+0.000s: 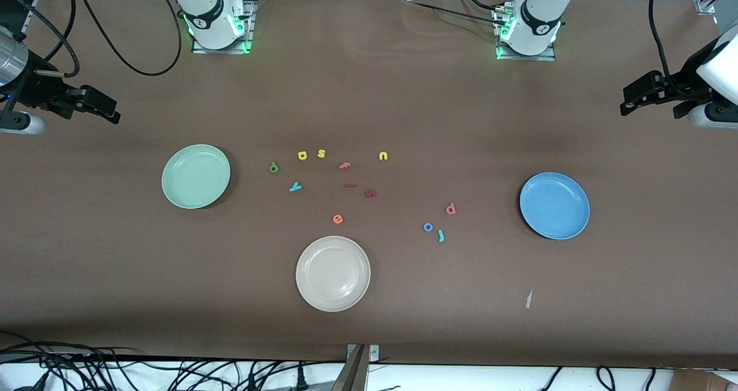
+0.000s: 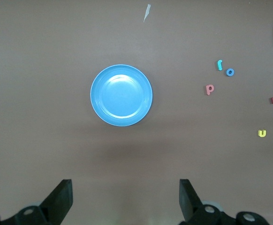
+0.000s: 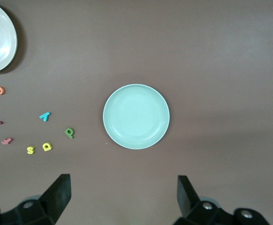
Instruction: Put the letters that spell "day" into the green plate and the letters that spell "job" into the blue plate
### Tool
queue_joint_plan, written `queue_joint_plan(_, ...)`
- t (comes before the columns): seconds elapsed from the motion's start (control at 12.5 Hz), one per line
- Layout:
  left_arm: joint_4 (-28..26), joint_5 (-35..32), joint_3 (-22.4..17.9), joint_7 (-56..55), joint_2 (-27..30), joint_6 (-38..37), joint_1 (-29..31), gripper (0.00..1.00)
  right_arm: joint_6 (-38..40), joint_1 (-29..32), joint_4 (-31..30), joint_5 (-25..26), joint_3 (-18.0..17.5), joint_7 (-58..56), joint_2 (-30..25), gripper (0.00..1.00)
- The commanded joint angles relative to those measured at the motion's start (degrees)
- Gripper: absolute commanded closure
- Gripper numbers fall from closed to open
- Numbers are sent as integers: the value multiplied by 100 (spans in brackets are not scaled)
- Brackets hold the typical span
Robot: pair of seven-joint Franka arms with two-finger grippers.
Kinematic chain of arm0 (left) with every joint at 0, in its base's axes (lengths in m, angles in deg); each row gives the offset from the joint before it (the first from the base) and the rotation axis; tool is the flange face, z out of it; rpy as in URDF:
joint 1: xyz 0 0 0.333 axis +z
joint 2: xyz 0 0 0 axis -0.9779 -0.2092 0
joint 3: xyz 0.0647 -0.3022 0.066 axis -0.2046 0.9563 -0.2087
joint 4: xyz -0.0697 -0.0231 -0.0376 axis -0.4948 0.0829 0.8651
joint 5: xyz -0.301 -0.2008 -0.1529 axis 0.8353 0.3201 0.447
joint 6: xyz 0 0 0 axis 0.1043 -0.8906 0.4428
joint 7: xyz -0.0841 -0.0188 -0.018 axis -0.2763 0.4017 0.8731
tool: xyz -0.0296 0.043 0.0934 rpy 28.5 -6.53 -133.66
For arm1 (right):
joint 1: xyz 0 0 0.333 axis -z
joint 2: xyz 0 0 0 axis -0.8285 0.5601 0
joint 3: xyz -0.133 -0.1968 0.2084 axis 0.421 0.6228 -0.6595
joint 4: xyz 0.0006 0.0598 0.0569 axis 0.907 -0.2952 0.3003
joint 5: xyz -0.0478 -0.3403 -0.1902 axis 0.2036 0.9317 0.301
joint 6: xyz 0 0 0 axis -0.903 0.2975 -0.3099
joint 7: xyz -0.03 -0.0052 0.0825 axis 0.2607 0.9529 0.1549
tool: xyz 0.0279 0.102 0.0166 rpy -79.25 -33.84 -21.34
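The green plate (image 1: 196, 176) (image 3: 136, 116) lies toward the right arm's end, the blue plate (image 1: 554, 205) (image 2: 121, 95) toward the left arm's end. Between them lie the yellow "a" (image 1: 302, 155) (image 3: 47, 146), green "d" (image 1: 274, 167) (image 3: 69, 132) and teal "y" (image 1: 295, 187) (image 3: 44, 116). Closer to the blue plate are the pink "b" (image 1: 451, 209) (image 2: 209, 89), blue "o" (image 1: 428, 227) (image 2: 230, 72) and teal "j" (image 1: 441, 236) (image 2: 219, 65). My right gripper (image 1: 109, 113) (image 3: 124, 194) hangs open and empty over the table's edge past the green plate. My left gripper (image 1: 627, 104) (image 2: 125, 197) hangs open and empty past the blue plate.
A cream-white plate (image 1: 332, 273) sits nearest the front camera. Other loose letters: yellow "s" (image 1: 321, 154), yellow "u" (image 1: 383, 156), pink "f" (image 1: 345, 165), orange "e" (image 1: 338, 219), two dark red pieces (image 1: 371, 193). A paper scrap (image 1: 528, 299) lies near the front edge.
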Motion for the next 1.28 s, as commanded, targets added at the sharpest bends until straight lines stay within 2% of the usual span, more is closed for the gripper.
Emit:
queue_joint_plan(0.0, 212, -83, 24, 47, -106, -121, 34, 0, 37, 51, 22, -22, -38, -72, -26, 0)
queue_joint_plan(1.2, 212, -74, 24, 47, -106, -121, 61, 0, 169, 42, 40, -4, -99, -37, -70, 0)
